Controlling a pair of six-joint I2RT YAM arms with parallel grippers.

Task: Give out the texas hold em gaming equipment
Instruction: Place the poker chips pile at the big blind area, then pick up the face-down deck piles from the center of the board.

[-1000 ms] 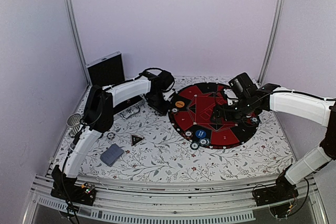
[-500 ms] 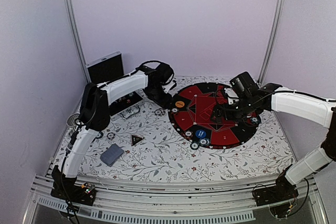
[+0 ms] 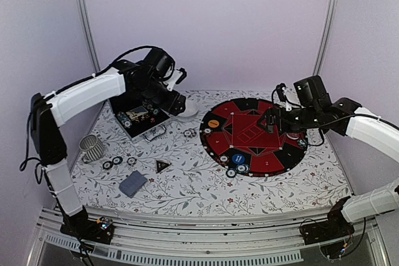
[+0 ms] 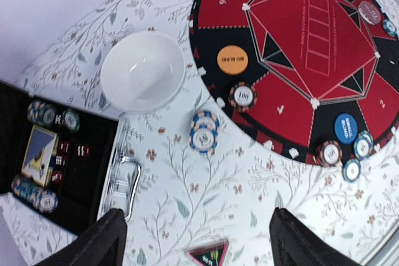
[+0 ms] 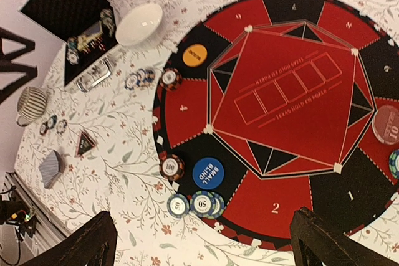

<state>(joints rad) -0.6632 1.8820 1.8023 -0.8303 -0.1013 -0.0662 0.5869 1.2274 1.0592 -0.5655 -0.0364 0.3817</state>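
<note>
Beside the metal cup (image 3: 91,148) at the far left of the flowered table (image 3: 199,194), three poker chips (image 3: 116,162) lie flat, with the grey-blue card deck (image 3: 133,183) at their five o'clock. Further right, the left gripper (image 4: 197,211) hangs over the open case (image 3: 138,116) and white bowl (image 3: 187,109), its fingers (image 4: 106,241) spread wide and holding nothing. A blue-and-white chip pair (image 4: 204,132) sits overlapped just off the round mat (image 3: 265,163) at its nine o'clock. On the mat, an orange disc (image 3: 214,124) rests at ten o'clock and a blue disc (image 3: 238,159) at seven, with striped chips near both. The right gripper (image 5: 204,212) hovers toward two o'clock of the mat's centre, fingers equally parted and empty. Chips look rigid, thin and slick, so I'd pinch one across its striped edge, low down, since stacks may shear. Cards would flex and fan, so the deck is better squeezed across its long sides.
</note>
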